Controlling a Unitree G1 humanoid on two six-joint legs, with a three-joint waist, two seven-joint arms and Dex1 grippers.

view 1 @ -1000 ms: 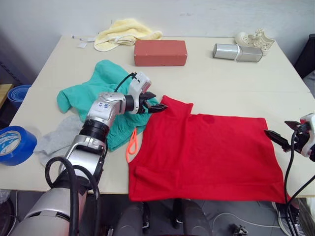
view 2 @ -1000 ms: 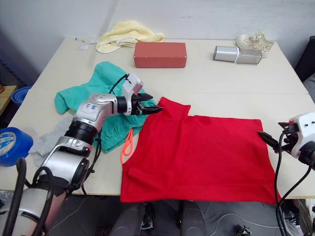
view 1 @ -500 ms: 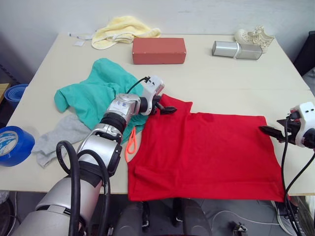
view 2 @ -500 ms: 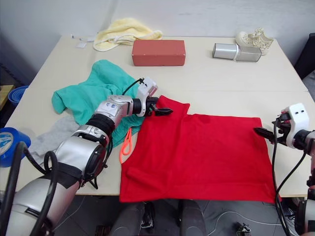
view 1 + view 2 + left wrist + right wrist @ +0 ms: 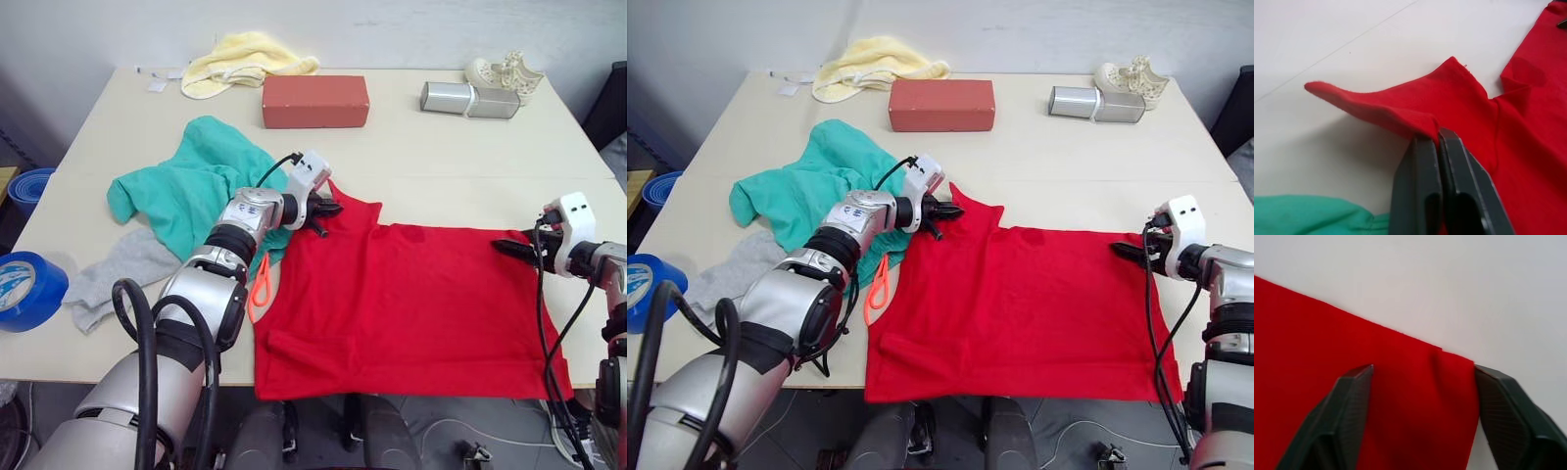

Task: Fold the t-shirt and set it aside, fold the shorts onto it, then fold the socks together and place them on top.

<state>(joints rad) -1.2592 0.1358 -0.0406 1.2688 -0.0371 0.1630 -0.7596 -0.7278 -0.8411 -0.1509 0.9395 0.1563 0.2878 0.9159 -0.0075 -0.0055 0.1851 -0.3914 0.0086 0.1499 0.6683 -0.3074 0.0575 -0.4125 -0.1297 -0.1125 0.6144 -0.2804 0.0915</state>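
T-shirt [image 5: 411,304] lies spread over the near half of the table [image 5: 431,147], from the centre toward 5 o'clock, its near hem at the table's front edge. Its far left corner is pinched and lifted: the left gripper [image 5: 945,211] has its fingers [image 5: 1420,196] pressed together on a fold of the red cloth, which rises off the table in a tented flap in the left wrist view. The right gripper [image 5: 1122,251] sits at the shirt's far right corner, at about 3 o'clock, with its fingers [image 5: 1352,401] spread wide to either side of that corner; the cloth lies flat between them and nothing is held.

The shorts [image 5: 191,186] lie crumpled at 9 o'clock, beside and partly under the left arm, with the orange drawstring [image 5: 261,284] looped on the table just beside the shirt's left edge. The socks [image 5: 113,274] lie in a grey heap toward 8 o'clock, touching the near edge of the shorts.

Along the far side of the table, a pale yellow cloth [image 5: 245,61] is at 11 o'clock, a red block [image 5: 315,101] at 12 o'clock, and a silver cylinder [image 5: 468,99] with a cream-coloured ornament [image 5: 507,72] just behind it at 1 o'clock. A blue tape roll [image 5: 27,289] sits on the table at its left edge.
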